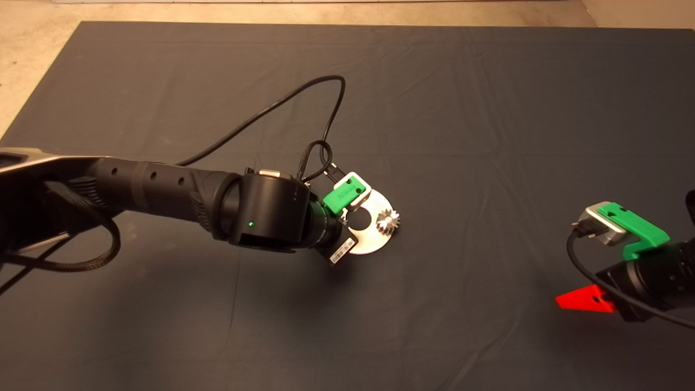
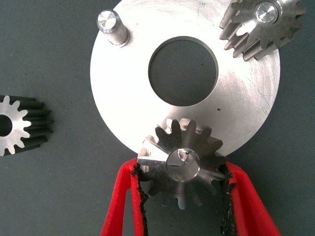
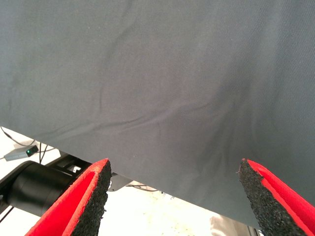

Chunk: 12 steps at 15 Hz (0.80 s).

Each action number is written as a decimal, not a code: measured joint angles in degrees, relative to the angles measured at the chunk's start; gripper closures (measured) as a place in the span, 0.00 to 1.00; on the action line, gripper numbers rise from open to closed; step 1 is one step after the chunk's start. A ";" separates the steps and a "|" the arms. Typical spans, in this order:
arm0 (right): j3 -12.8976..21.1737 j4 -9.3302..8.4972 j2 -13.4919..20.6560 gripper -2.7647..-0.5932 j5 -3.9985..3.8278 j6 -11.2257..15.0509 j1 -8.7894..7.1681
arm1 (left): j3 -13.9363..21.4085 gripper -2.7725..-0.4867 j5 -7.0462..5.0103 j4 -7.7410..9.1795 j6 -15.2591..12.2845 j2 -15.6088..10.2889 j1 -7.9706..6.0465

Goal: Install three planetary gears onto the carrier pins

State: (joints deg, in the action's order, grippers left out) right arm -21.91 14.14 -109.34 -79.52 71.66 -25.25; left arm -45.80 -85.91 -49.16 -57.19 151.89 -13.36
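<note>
The silver carrier disc (image 2: 246, 98) lies on the dark mat; it also shows in the head view (image 1: 369, 241). My left gripper (image 2: 181, 169) is shut on a planetary gear (image 2: 182, 147) at the disc's rim, and a pin tip shows in the gear's hole. A second gear (image 2: 261, 24) sits on another pin; it shows in the head view (image 1: 388, 221). One carrier pin (image 2: 112, 25) stands bare. A third gear (image 2: 17, 125) stands upright on the mat beside the disc. My right gripper (image 3: 174, 169) is open and empty, parked at the mat's lower right (image 1: 575, 300).
My left arm (image 1: 271, 212) reaches in over the mat's middle, and its black cable (image 1: 282, 103) loops above the disc. The mat's edge (image 3: 123, 172) and floor show past the right gripper.
</note>
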 joint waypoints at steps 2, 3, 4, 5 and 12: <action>0.00 0.00 0.00 0.39 0.02 0.00 0.00 | 0.00 0.95 0.02 0.00 -0.01 0.00 0.01; 0.00 0.00 0.00 0.39 0.02 0.00 0.00 | 0.00 0.95 0.00 0.00 -0.02 0.00 0.00; 0.00 0.00 0.00 0.39 0.02 0.00 0.00 | 0.00 0.95 0.00 0.00 -0.02 0.00 0.01; 0.00 0.00 0.00 0.39 0.02 0.00 0.00 | 0.00 0.95 0.02 -0.02 -0.04 0.00 0.02; 0.00 0.00 -0.01 0.39 0.00 0.00 -0.02 | 0.18 0.95 0.35 -0.37 -2.04 -0.32 0.04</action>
State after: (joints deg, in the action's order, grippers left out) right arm -21.91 14.14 -109.35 -79.52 71.66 -25.27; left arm -45.62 -85.55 -49.53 -59.22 151.58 -13.32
